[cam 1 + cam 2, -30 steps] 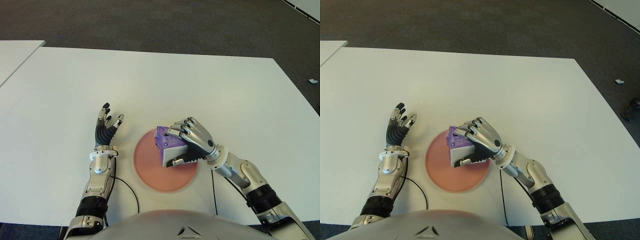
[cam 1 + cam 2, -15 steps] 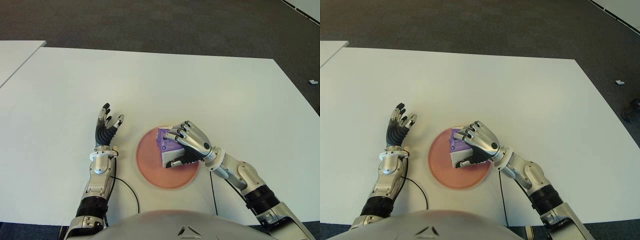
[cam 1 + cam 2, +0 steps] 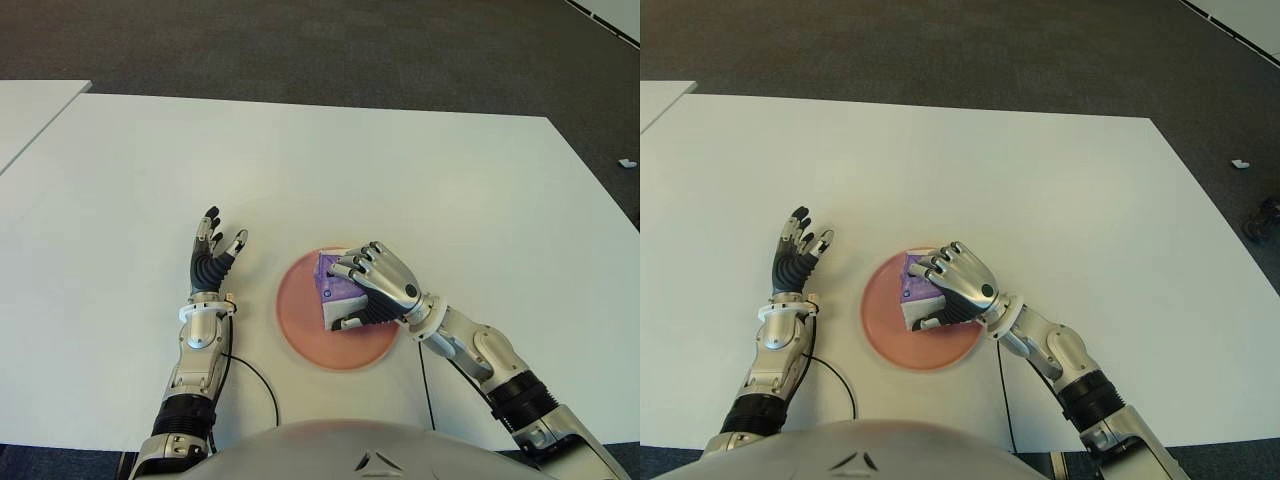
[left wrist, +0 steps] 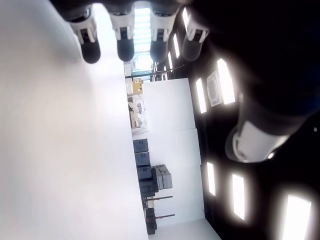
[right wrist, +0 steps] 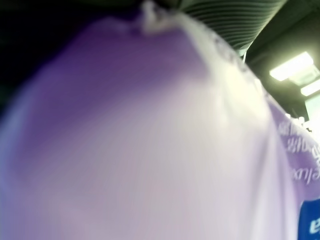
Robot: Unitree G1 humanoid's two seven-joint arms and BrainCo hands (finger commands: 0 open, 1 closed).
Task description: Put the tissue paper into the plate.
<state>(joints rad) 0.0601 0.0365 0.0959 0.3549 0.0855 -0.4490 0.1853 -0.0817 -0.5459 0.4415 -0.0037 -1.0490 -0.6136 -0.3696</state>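
A pink round plate lies on the white table near its front edge. A purple and white tissue paper pack sits over the plate's right half, with my right hand curled over it from the right. The pack fills the right wrist view with purple wrapping. My left hand shows to the left of the plate, fingers spread and holding nothing. Its fingertips point out over bare table in the left wrist view.
A second white table stands at the far left. Dark carpet lies beyond the far edge, with a small white scrap on it at the right. Black cables run off the table's front edge.
My right hand has lowered the tissue pack slightly toward the plate. The plate has shifted a little to the right. My left hand has stayed in place.
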